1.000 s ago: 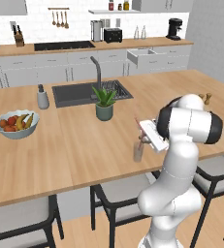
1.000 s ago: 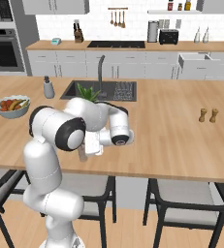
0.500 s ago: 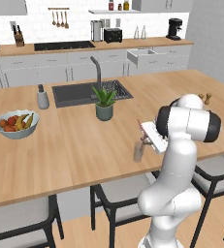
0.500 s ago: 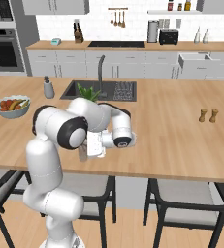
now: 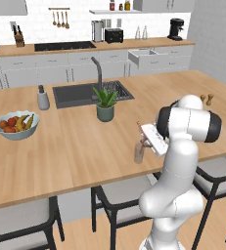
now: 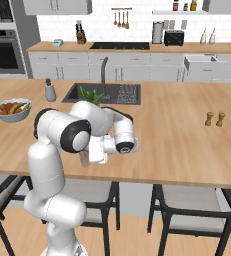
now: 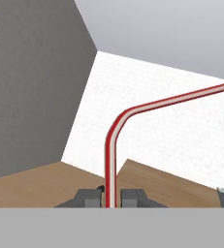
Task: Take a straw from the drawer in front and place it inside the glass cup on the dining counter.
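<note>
- The straw (image 7: 109, 160) is a thin red stick with a pale stripe. In the hand view it rises straight toward 12 o'clock from between the finger tips, then bends sharply and runs off toward 2 o'clock, so the bent end points away from the hand.
- The hand (image 7: 111, 197) is pinching the straw: its two dark finger tips are pressed against the stem on either side, near the lower end.
- In the left base view a small red tip of the straw (image 5: 138, 124) shows just above the hand (image 5: 145, 141), which hangs close over the glass cup (image 5: 139, 153). Whether the straw's lower end has already entered the cup cannot be told.
- The glass cup is a small translucent greyish tumbler standing upright near the front edge of the table (image 5: 85, 146), at about 5 o'clock from the plant pot (image 5: 104, 112) and well apart from the fruit bowl (image 5: 16, 127).
- In the right base view the cup is largely hidden behind the white wrist.
- Judged relation for the coming move: the cup lies directly below the hand, and the straw's long stem should be brought upright over the cup mouth before release; a tilted stem could catch the rim or tip the light tumbler.
- The drawer (image 5: 143, 57) stands pulled out on the far worktop, at about 12 o'clock from the hand.
</note>
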Robot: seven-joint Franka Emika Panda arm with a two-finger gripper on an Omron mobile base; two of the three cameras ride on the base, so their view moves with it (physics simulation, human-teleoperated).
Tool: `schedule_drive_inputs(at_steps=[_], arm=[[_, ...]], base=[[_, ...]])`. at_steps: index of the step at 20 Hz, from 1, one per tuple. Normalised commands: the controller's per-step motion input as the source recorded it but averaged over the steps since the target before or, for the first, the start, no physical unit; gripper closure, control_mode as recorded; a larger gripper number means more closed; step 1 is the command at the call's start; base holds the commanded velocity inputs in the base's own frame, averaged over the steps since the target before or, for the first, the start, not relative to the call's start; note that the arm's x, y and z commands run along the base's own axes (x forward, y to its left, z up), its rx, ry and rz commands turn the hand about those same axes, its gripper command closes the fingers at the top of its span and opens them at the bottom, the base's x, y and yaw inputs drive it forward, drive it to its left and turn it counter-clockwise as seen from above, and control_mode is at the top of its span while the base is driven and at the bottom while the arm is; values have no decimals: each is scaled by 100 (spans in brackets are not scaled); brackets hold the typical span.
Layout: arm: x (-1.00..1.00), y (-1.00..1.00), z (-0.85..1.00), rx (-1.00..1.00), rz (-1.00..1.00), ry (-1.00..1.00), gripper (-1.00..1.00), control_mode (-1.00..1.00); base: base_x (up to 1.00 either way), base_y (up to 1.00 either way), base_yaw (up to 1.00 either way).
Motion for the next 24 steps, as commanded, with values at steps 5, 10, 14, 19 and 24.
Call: schedule_drive_inputs(at_steps=[5,10,14,19,24], arm=[[0,4,-5,0,0,0,-100,-100],[0,0,0,0,0,-1,-100,-100],[-2,0,5,0,0,-2,-100,-100],[0,0,5,0,0,0,-100,-100],[0,0,0,0,0,0,-100,-100]], base=[[0,0,0],[0,0,0],[0,0,0],[0,0,0],[0,0,0]])
